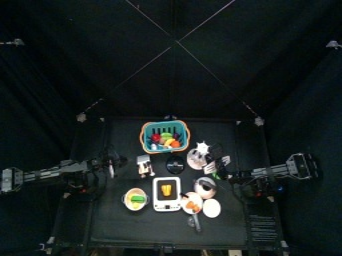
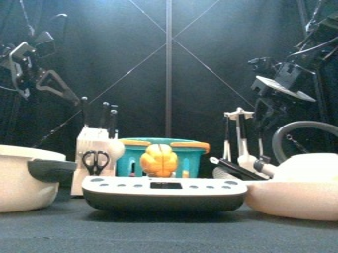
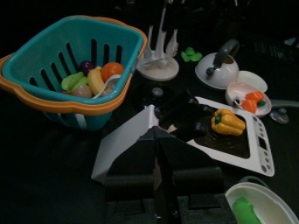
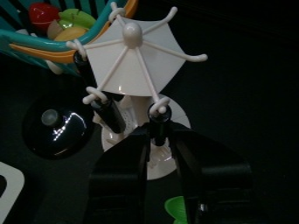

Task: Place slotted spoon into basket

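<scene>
The teal basket (image 1: pixel 166 134) with an orange rim stands at the back middle of the table and holds toy fruit; it also shows in the front view (image 2: pixel 185 156) and the left wrist view (image 3: pixel 70 70). A white utensil rack (image 4: pixel 138 52) stands to its right, with black utensils (image 4: pixel 159 122) hanging from its arms. I cannot tell which of them is the slotted spoon. My right gripper (image 4: pixel 158 166) is closed around the black handle of a hanging utensil, at the rack's right side. My left gripper (image 1: pixel 107 171) hangs left of the white knife block (image 3: pixel 138 144).
A white scale (image 2: pixel 165 193) carrying a yellow pepper (image 3: pixel 229 122) sits at the front middle. A white pot (image 2: pixel 27 178) is at the front left. A kettle (image 3: pixel 219 66), a plate of food (image 3: pixel 251 94) and a white bowl (image 2: pixel 306 183) crowd the right side.
</scene>
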